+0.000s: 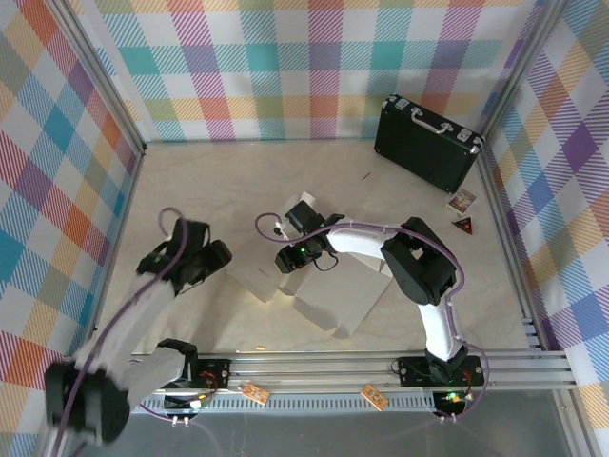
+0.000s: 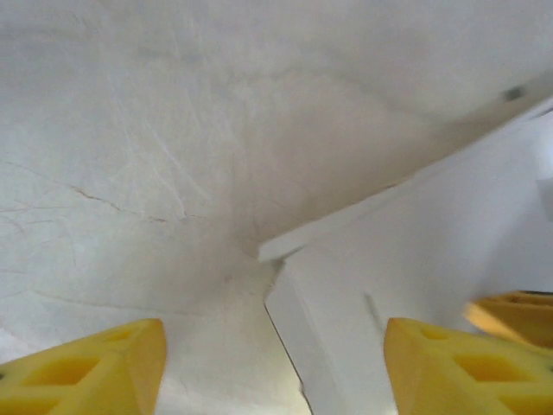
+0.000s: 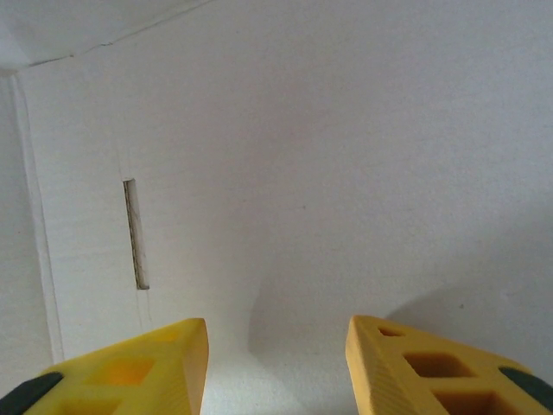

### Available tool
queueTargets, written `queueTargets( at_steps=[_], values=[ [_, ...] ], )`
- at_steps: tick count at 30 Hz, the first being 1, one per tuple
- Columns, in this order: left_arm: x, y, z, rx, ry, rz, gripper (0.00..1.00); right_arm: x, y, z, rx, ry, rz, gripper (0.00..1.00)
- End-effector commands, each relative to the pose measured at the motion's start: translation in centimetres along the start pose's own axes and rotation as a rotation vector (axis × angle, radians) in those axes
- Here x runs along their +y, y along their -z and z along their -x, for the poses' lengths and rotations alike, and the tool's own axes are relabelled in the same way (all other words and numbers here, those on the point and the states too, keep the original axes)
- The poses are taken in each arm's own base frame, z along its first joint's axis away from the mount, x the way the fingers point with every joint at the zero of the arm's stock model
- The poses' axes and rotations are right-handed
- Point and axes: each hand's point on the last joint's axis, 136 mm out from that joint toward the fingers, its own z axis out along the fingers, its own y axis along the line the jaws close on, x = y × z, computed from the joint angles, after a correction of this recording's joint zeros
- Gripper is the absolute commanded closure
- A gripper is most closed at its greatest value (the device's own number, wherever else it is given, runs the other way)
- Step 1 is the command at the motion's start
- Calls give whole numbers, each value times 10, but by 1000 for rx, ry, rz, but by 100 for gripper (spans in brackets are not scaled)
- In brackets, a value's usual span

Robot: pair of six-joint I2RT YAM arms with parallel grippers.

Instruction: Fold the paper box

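From above, a white die-cut cardboard paper box (image 1: 333, 300) lies partly folded at the middle of the pale counter (image 1: 219, 181). The left gripper (image 1: 224, 262) hangs beside its left edge and the right gripper (image 1: 285, 259) reaches over its far corner, apparently to work one panel from both sides. A black hard briefcase (image 1: 425, 141) stands well apart at the back. At the left wrist, yellow fingers (image 2: 95, 372) are spread wide with nothing between them, facing a raised panel edge. At the right wrist, the fingers (image 3: 147, 367) stand apart and empty above a panel with a narrow slot (image 3: 136, 233), probably meant for a tab.
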Motion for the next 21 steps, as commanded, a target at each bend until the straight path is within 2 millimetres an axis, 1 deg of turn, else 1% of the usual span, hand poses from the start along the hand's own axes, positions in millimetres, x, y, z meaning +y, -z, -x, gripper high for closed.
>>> queueTargets(
  at_steps=[1,2,3,4,7,9,11,14,18,19,21],
  values=[
    [20,0,-38,115,50,6,44,-12,-8,-34,112,-25,-48,53],
    [17,-5,-48,156,66,-22,51,-12,-8,-35,112,-26,-47,53],
    [14,-13,-60,205,88,-52,61,-12,-8,-35,112,-27,-49,53],
    [13,-22,-70,244,99,-65,68,-12,-8,-35,114,-31,-48,53],
    [14,-43,-88,305,96,-53,82,-11,-8,-36,116,-36,-40,53],
    [13,-53,-96,329,81,-40,85,-11,-8,-37,118,-40,-36,53],
    [11,-62,-101,352,66,-21,91,-11,-9,-37,124,-41,-35,54],
    [3,-75,-106,375,43,-23,92,-10,-9,-39,130,-43,-30,54],
    [-20,-88,-106,397,33,-71,93,-11,-12,-40,141,-52,-25,54],
    [-31,-91,-100,381,29,-108,93,-9,-13,-40,143,-60,-5,54],
    [-45,-93,-95,367,18,-146,92,-5,-14,-40,140,-88,57,54]
  ],
)
